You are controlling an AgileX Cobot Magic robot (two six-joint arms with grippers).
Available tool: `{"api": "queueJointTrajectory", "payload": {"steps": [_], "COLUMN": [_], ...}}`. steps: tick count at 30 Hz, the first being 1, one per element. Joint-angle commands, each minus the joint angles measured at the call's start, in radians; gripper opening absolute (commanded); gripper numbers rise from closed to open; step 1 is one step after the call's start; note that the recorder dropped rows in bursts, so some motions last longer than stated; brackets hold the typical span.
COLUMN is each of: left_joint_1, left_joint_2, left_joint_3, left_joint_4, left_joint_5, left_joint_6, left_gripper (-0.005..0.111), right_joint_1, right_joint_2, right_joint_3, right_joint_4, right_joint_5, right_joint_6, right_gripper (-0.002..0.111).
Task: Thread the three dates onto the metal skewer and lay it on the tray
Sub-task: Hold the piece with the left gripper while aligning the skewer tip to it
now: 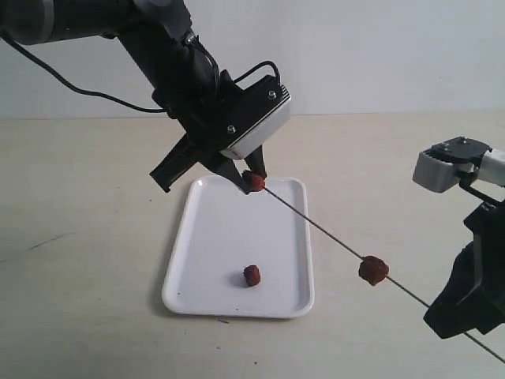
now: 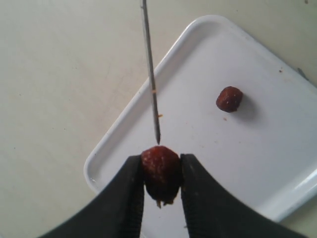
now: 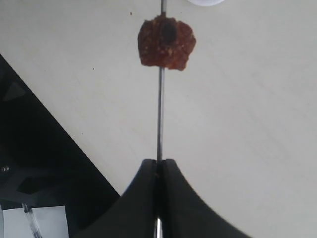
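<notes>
My left gripper is shut on a red-brown date above the far end of the white tray. The thin metal skewer points its tip right at this date's face. My right gripper is shut on the skewer near its other end, at the right of the exterior view. A second date is threaded partway along the rod. A third date lies loose on the tray.
The tray rests on a pale beige tabletop. A dark part of the right arm's base fills one corner of the right wrist view.
</notes>
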Motion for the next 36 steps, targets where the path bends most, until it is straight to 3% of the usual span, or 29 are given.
{"api": "queueJointTrajectory", "payload": {"steps": [1, 36], "left_joint_1": [0.002, 0.013], "left_joint_2": [-0.017, -0.017], "left_joint_3": [0.002, 0.002], "left_joint_4": [-0.024, -0.008], "left_joint_5": [0.009, 0.033], "left_joint_6": [0.003, 0.016], "left_gripper": [0.027, 0.027], "right_joint_1": [0.003, 0.003], "right_joint_2": [0.036, 0.046], "right_joint_3": [-0.007, -0.049], "right_joint_4": [0.015, -0.009], "right_joint_5": [-0.002, 0.036], "right_joint_6": [-0.011, -0.010], "right_gripper": [0.000, 0.000]}}
